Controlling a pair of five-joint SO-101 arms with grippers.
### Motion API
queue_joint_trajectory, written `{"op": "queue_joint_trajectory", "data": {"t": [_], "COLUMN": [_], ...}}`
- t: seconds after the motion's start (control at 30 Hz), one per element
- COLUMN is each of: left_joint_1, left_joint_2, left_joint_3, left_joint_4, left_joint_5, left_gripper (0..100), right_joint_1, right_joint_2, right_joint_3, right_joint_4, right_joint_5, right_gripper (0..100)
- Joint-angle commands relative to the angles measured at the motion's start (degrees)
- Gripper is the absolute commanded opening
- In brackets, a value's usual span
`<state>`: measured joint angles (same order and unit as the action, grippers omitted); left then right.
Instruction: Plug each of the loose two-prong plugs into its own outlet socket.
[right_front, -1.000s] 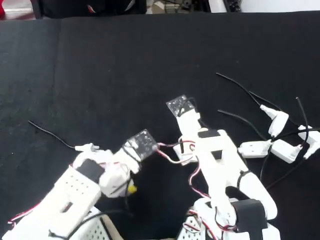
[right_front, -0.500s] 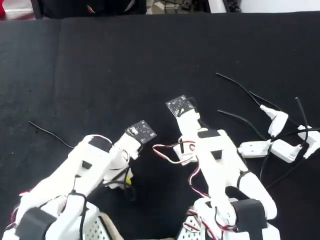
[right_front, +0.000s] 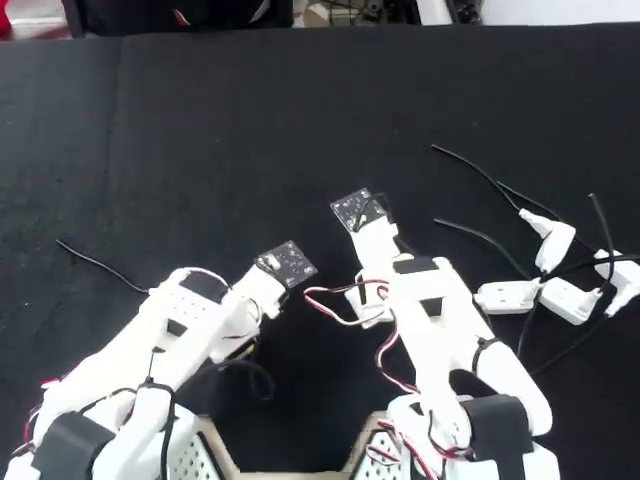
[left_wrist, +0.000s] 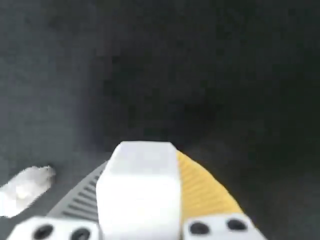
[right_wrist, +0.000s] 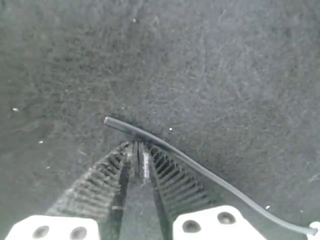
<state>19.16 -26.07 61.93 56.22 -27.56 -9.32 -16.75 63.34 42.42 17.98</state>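
In the left wrist view my left gripper (left_wrist: 142, 160) is shut on a white block (left_wrist: 137, 190), which looks like a plug body, held between a grey finger and a yellow finger (left_wrist: 202, 192). A blurred white piece (left_wrist: 25, 187) lies on the cloth beside it. My right gripper (right_wrist: 139, 147) is shut and holds nothing. Its tips sit just short of the loose end of a black cord (right_wrist: 200, 172). In the high view several white plug and socket pieces lie at the right: one (right_front: 548, 242) farther back, two (right_front: 508, 297) (right_front: 570, 300) end to end, one (right_front: 620, 272) at the edge.
The left arm (right_front: 200, 320) and right arm (right_front: 425, 300) stand close together at the front of the black cloth table (right_front: 250, 130). A thin black wire (right_front: 95, 262) runs under the left arm. Black cords (right_front: 480, 170) spread around the pieces at the right.
The left arm has come down and swung, its wrist moving a little farther from the front edge. It now covers the white plug at the thin wire's end. The right arm has kept still.
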Motion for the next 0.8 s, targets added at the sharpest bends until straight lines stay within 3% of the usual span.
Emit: {"op": "queue_joint_trajectory", "data": {"t": [0.0, 0.2, 0.37, 0.77], "left_joint_1": [0.0, 0.1, 0.0, -0.5], "left_joint_2": [0.0, -0.2, -0.2, 0.5], "left_joint_3": [-4.4, -8.7, -10.9, -3.8], "left_joint_4": [0.3, 7.5, 8.8, -1.0], "left_joint_5": [0.8, 0.6, 1.0, 4.4], "left_gripper": [3, 3, 5, 18], "right_joint_1": [-0.2, -0.2, -0.2, -0.2], "right_joint_2": [1.1, 1.0, 1.0, 1.0], "right_joint_3": [0.7, 0.7, 0.7, 0.8], "right_joint_4": [0.4, 0.4, 0.4, 0.4], "right_joint_5": [0.4, 0.4, 0.4, 0.4], "right_gripper": [1.2, 1.2, 1.2, 1.2]}}
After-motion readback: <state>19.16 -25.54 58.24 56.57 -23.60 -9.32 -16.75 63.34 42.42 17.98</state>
